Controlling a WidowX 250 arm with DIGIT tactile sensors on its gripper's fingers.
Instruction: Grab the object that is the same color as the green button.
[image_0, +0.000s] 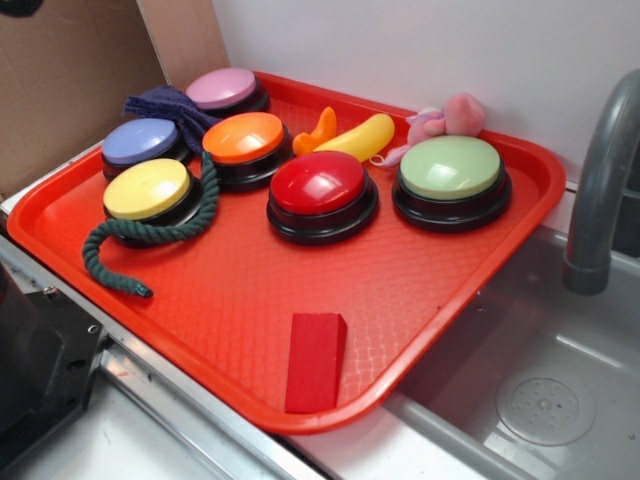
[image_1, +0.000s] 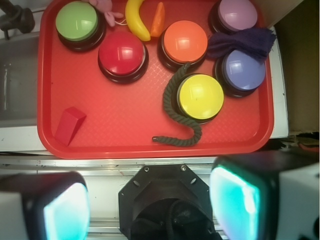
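The object, a dark green twisted rope (image_0: 160, 233) (image_1: 169, 100), curls around the yellow button (image_0: 146, 188) (image_1: 201, 96) at the left of the red tray (image_0: 250, 300) (image_1: 125, 115), its free end near the tray's front rim. The green button (image_0: 450, 168) (image_1: 76, 21), pale green on a black base, stands at the tray's far right corner. In the wrist view my gripper (image_1: 150, 205) is open over the black robot base, outside the tray's front edge and well away from the rope, with nothing between its teal pads. The exterior view shows only a dark tip of the gripper, in the top left corner.
The tray also carries red (image_0: 318, 184), orange (image_0: 244, 137), blue-purple (image_0: 140, 142) and pink (image_0: 221, 88) buttons, a purple cloth (image_0: 165, 103), a banana (image_0: 358, 137), a pink plush (image_0: 450, 115) and a red block (image_0: 315, 360). A sink (image_0: 540, 400) with faucet (image_0: 600, 180) lies right.
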